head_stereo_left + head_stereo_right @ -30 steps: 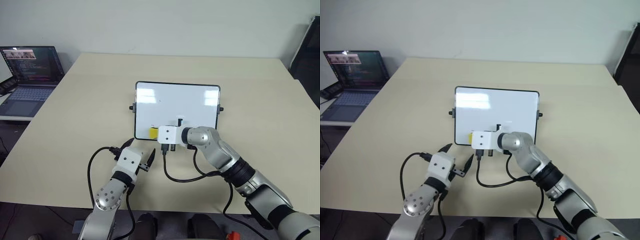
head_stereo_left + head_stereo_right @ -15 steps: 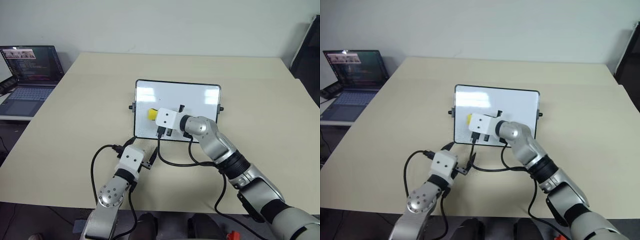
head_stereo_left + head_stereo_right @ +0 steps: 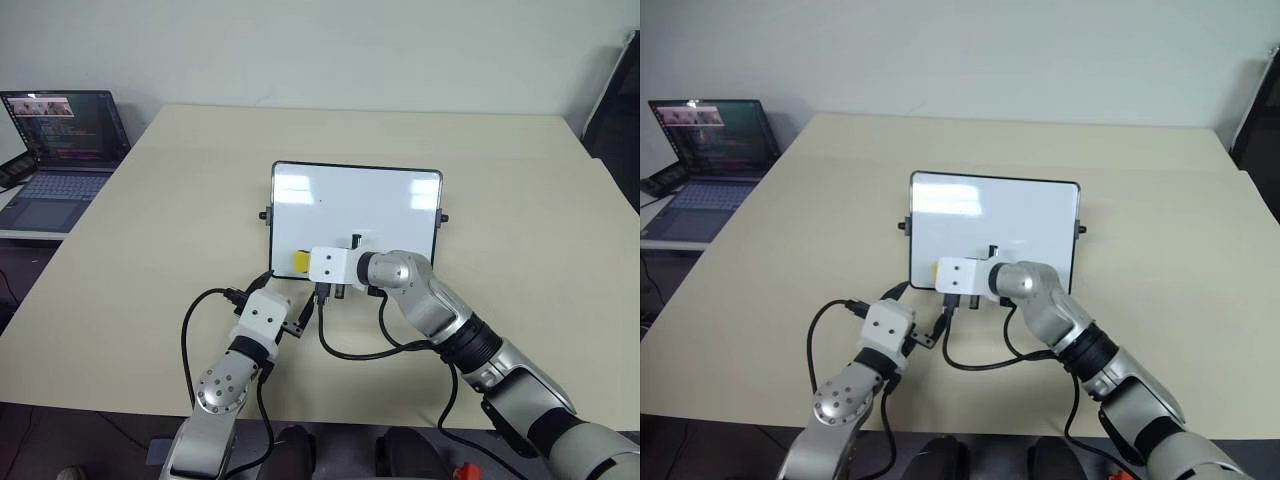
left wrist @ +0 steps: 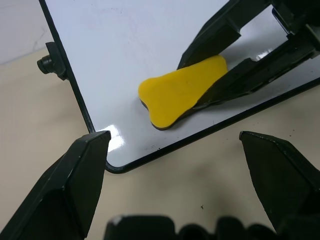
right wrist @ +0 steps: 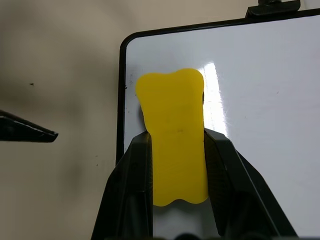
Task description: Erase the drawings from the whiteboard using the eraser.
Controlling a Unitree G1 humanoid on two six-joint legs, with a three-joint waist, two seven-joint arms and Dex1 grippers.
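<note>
Right pincer (image 5: 177,165) is clenched on the eraser (image 5: 174,130), one black finger on each long side, yellow top up, the free end sticking out past the fingertips. Eraser sits flat on the whiteboard (image 3: 355,205), in the board's near-left corner, just inside the black frame on both the left and near edges; the dark underside shows as a thin rim against the white in the left wrist view. Left pincer (image 4: 175,185) is spread wide and holding nothing, hovering over the table (image 3: 180,220) just off that same near-left corner of the board, fingertips straddling the corner with the left one right at the frame. Board surface away from the eraser reads clean white with glare patches; there is one tiny dark speck toward the far-left part, and I can't make out any red drawings. Open board runs from the eraser toward the far edge and toward the right edge; almost nothing left toward the left and near frame. Small black knobs stick out at both short sides of the board. Table around the board is bare beige on all sides. Open laptop (image 3: 55,150) sits well off to the board's left, on a separate surface beyond the table edge.
</note>
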